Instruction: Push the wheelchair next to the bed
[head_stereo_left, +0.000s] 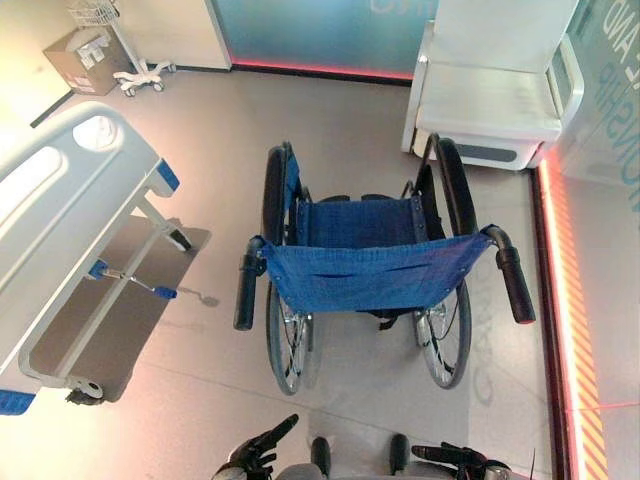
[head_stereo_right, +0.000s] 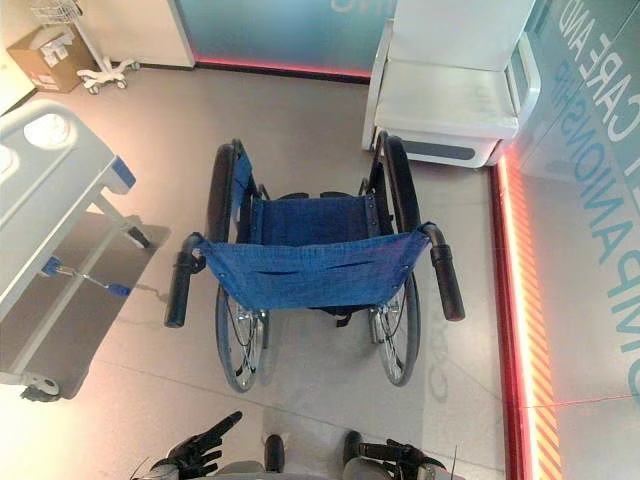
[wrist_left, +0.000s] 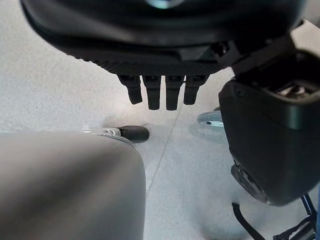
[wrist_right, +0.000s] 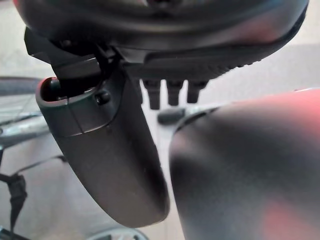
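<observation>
Wheelchair (head_stereo_left: 375, 270): we see blue fabric seat and backrest, black push handles toward us, two big spoked wheels, upright on the floor.
Bed (head_stereo_left: 60, 215): we see a white frame with blue corners, to the wheelchair's left, well apart.

Large teal lettering on right wall (head_stereo_right: 600, 150), partly cut off.

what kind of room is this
Probably a hospital or care room, perhaps a demo one: a bed with side rails, a blue wheelchair on the floor, and a white armchair by the wall.
</observation>
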